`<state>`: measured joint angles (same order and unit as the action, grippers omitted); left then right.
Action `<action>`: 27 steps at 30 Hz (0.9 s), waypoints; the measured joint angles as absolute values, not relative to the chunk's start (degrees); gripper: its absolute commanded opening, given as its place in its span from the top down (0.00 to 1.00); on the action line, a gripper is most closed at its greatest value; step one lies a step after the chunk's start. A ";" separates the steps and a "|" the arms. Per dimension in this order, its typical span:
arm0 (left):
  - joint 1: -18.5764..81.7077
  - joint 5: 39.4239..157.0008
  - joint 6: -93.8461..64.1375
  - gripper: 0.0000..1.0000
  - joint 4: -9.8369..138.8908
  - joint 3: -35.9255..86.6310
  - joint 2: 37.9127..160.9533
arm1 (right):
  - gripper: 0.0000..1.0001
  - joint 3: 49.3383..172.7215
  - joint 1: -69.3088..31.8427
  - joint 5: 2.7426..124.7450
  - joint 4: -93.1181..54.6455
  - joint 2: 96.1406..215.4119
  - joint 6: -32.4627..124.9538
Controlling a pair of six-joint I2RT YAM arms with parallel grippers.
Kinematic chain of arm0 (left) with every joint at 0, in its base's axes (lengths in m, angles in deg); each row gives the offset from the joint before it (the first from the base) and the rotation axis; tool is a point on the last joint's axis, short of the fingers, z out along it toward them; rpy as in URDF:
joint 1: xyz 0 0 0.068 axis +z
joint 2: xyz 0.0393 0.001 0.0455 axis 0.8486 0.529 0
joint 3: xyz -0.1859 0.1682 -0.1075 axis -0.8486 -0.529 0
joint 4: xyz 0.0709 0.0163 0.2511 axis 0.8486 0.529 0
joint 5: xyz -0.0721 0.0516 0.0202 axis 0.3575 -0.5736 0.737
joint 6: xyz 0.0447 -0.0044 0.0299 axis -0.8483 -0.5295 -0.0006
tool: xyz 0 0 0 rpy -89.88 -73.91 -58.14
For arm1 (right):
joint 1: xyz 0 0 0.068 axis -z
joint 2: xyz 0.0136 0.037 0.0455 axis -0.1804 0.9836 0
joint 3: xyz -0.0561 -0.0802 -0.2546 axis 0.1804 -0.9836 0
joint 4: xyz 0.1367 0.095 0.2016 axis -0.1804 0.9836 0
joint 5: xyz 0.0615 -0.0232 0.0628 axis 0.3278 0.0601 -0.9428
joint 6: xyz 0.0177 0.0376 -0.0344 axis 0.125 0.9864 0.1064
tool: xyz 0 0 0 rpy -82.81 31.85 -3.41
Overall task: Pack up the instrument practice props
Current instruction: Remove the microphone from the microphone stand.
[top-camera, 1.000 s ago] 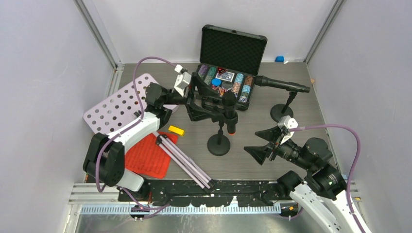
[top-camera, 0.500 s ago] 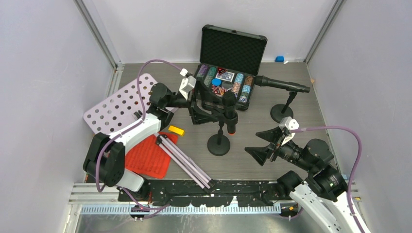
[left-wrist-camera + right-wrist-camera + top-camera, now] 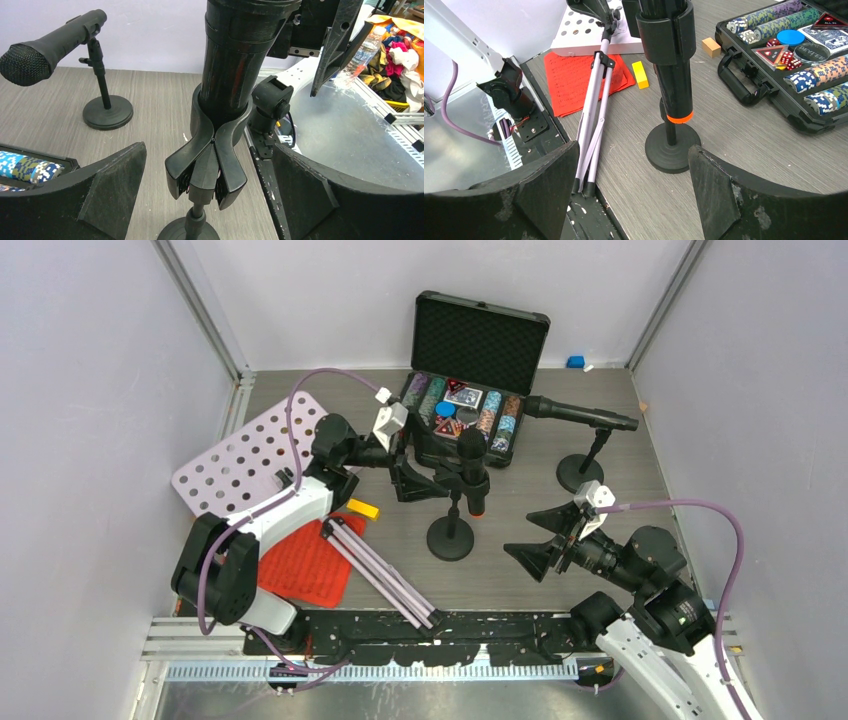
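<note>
Black case (image 3: pixel 480 337) stands open at 12 o'clock on the grey surface (image 3: pixel 490 582), lid up, rows of poker chips (image 3: pixel 432 395) inside. Blue block (image 3: pixel 575 362) sits at 1 o'clock by the back wall. Yellow block (image 3: pixel 363 509) lies at 9 o'clock, and there's a tan block (image 3: pixel 711 47) near the case's handle.

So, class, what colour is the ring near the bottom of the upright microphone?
Orange: the ring shows best in the right wrist view.

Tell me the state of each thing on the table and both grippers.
Poker chip case: open, lid raised.
Near microphone: upright in its stand clip.
Far microphone: level in its stand clip.
Music rack: lying flat, legs folded together.
Red cloth: flat under the rack's legs.
Left gripper: open, facing the near microphone.
Right gripper: open, empty.
</note>
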<state>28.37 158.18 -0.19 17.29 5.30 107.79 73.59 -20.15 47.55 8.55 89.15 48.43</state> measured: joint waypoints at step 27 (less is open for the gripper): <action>27.80 158.99 -0.68 0.13 16.22 3.99 110.66 | 0.15 76.39 -20.17 47.53 3.57 89.90 50.02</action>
<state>27.80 158.99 -0.68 16.22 3.99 110.66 76.39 -20.17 47.53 3.57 89.90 50.02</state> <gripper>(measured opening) 0.871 0.848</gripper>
